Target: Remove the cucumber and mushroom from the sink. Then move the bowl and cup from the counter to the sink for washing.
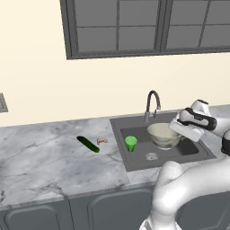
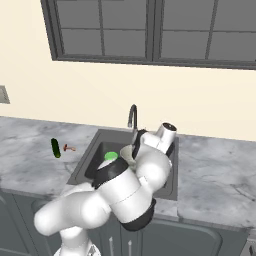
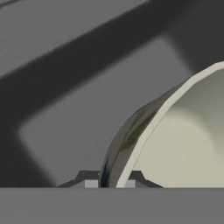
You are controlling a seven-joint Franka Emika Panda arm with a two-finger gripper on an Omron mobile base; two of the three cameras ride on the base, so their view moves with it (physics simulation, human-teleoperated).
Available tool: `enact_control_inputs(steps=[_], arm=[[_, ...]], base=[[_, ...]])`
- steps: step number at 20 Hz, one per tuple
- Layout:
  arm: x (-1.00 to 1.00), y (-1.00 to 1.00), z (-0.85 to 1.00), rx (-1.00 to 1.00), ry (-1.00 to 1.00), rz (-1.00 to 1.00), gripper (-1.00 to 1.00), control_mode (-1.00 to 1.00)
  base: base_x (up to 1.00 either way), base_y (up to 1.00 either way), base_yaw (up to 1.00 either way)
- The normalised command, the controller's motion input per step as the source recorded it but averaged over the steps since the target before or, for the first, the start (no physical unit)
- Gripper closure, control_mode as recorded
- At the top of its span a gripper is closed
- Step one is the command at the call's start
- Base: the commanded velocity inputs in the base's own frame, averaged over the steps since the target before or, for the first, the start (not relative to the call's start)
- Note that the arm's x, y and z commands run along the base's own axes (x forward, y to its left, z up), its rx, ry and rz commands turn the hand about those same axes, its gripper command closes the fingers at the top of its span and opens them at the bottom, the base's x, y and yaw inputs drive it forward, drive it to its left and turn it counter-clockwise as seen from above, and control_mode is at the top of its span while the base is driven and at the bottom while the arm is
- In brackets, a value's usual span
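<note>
The pale beige bowl [image 1: 162, 134] [image 3: 188, 144] is low inside the dark sink [image 1: 197, 150], to the right of the upright green cup [image 1: 130, 143] [image 2: 111, 156]. My gripper [image 1: 175, 129] [image 3: 110, 183] reaches in from the right and is shut on the bowl's right rim, which runs between the two fingertips in the hand view. Whether the bowl rests on the basin floor I cannot tell. The dark green cucumber [image 1: 88, 144] [image 2: 55, 148] and the small orange-brown mushroom [image 1: 102, 141] [image 2: 69, 148] lie side by side on the counter [image 1: 45, 157], left of the sink.
A curved metal faucet [image 1: 152, 105] [image 2: 132, 116] stands at the sink's back edge, just behind the bowl. A drain [image 1: 152, 157] sits in the basin floor near the front. A dark-framed window [image 1: 148, 27] is on the wall above.
</note>
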Motion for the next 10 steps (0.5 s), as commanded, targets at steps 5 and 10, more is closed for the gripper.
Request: enact_control_inputs(steps=[5,10], arm=[[0.16,0.07,-0.15,-0.02,0.00,0.00,1.00,-1.00],[0.12,0.09,-0.18,-0.01,0.00,0.00,1.00,-1.00]], base=[[0.00,0.00,0.00],[0.00,0.00,0.00]])
